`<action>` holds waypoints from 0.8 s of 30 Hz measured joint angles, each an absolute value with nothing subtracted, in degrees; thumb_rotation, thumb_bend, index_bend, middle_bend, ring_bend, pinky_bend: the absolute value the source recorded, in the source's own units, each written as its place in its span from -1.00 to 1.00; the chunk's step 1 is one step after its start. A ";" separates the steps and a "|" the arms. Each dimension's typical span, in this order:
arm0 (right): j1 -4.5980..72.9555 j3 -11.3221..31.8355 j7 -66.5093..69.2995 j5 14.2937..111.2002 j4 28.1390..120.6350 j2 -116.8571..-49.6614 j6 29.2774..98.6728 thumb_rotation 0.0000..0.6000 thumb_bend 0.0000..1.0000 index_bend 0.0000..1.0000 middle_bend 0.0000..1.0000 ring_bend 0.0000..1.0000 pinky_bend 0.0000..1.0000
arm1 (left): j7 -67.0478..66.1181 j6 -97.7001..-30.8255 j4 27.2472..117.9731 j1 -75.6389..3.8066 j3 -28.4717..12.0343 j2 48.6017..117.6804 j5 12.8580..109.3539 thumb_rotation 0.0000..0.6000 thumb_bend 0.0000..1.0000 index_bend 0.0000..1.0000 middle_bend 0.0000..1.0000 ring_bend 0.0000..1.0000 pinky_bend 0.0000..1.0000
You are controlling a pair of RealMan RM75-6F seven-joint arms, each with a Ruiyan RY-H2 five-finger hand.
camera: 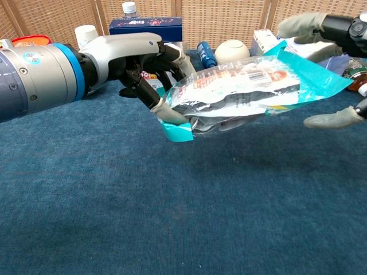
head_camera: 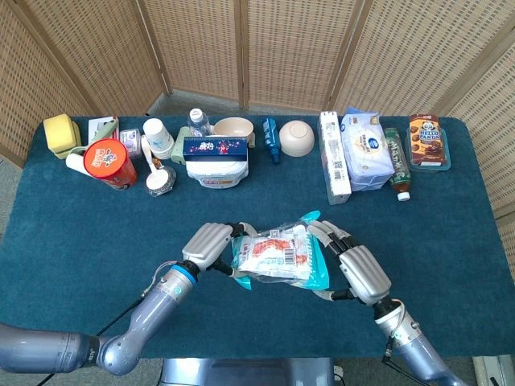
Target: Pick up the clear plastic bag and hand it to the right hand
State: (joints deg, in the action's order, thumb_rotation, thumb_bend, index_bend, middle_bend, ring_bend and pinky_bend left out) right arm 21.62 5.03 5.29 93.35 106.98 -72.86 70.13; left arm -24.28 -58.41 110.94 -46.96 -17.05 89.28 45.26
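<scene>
Clear crinkly plastic, teal at both ends, the flat bag of red-labelled packets is hanging above the blue cloth table, sagging a little, so it looks light, limp and slippery. The grey left hand is pinching the bag's left edge, while the grey right hand is cupping its fingers, spread, around the right teal edge, the likeliest place to grip; whether they are touching I cannot tell.

Glossy, crinkled clear plastic bag over a matt, napped blue cloth; woven wicker screens behind.
</scene>
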 measured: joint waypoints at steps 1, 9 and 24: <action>21.68 5.01 5.16 93.50 106.30 -73.44 70.35 1.00 -0.64 -0.53 -0.53 -0.58 -0.24 | -24.33 -58.59 111.16 -47.12 -17.06 89.24 45.06 1.00 -0.52 0.39 0.46 0.46 0.77; 22.33 4.51 2.66 92.72 103.06 -76.65 69.75 1.00 0.47 0.28 0.07 -0.02 0.42 | -23.67 -59.86 112.61 -47.81 -17.26 88.96 44.36 1.00 -0.52 0.39 0.46 0.46 0.77; 22.18 4.15 0.87 95.23 101.68 -80.33 73.79 1.00 1.00 0.59 0.36 0.31 0.77 | -20.76 -60.04 113.22 -48.04 -16.48 88.33 46.76 1.00 -0.72 -0.81 -0.84 -0.82 -0.44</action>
State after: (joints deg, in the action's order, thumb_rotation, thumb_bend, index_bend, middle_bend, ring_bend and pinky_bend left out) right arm 22.18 4.15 0.87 95.23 101.68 -80.33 73.79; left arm -20.76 -60.04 113.22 -48.04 -16.48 88.33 46.76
